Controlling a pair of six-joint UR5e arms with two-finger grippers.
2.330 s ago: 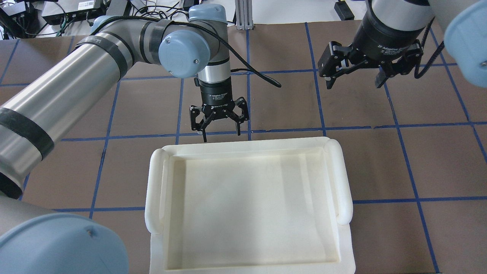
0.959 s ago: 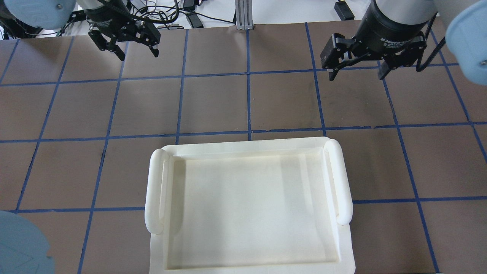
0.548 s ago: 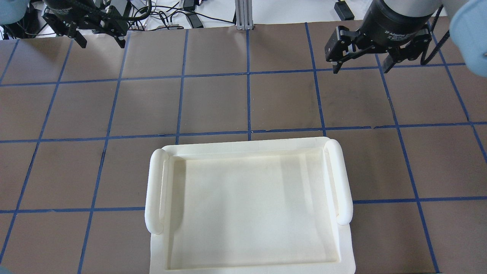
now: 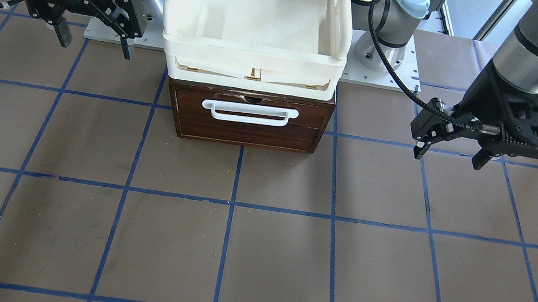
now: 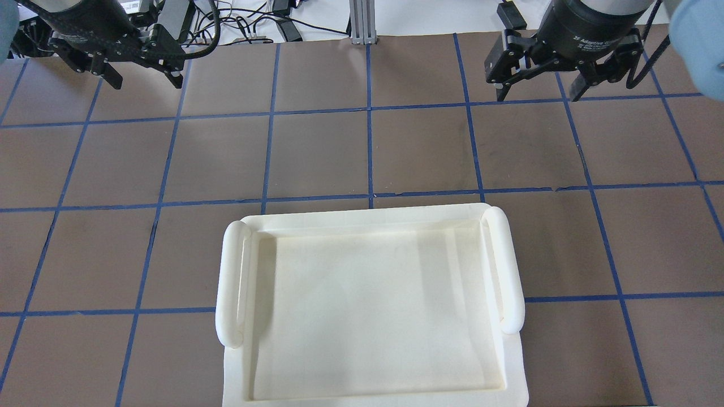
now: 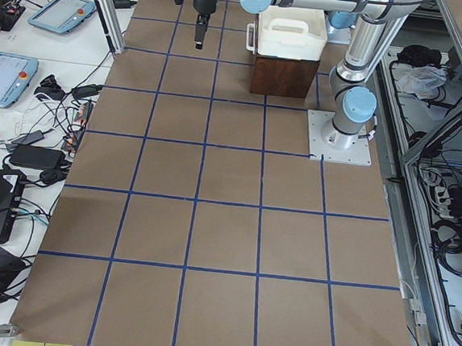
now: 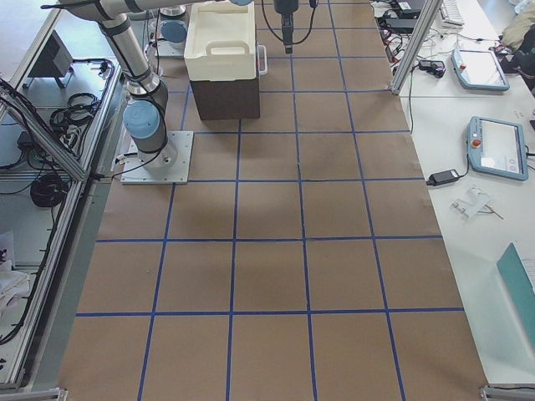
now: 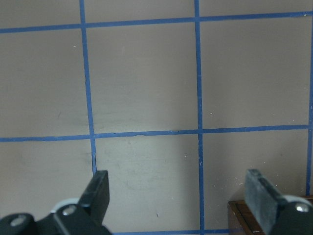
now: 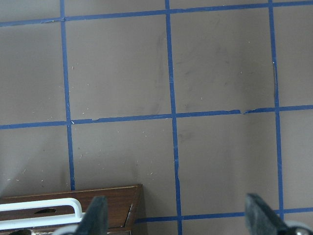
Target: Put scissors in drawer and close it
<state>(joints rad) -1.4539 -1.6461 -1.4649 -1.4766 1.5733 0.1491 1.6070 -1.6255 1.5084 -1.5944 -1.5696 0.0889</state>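
The drawer [image 4: 246,127] has a dark brown front and a white bar handle [image 4: 248,112]. It sits pushed in, flush with its wooden box under a white tray [image 4: 254,49]. The scissors show in no view. My left gripper [image 4: 447,159] is open and empty above the table, off to one side of the drawer, and also shows in the overhead view [image 5: 146,84]. My right gripper [image 4: 95,46] is open and empty on the other side, seen overhead too [image 5: 537,97]. The left wrist view shows a drawer box corner [image 8: 244,218]. The right wrist view shows the drawer front [image 9: 112,205].
The white tray [image 5: 232,282] with two rounded side handles covers the top of the drawer box. Brown table covering with a blue tape grid [image 4: 233,201] lies in front of the drawer. Cables and devices [image 5: 249,17] lie past the table's far edge.
My left arm has pulled away from the tray's far edge to the table's far left. My right gripper has drifted slightly farther away. Both stay open.
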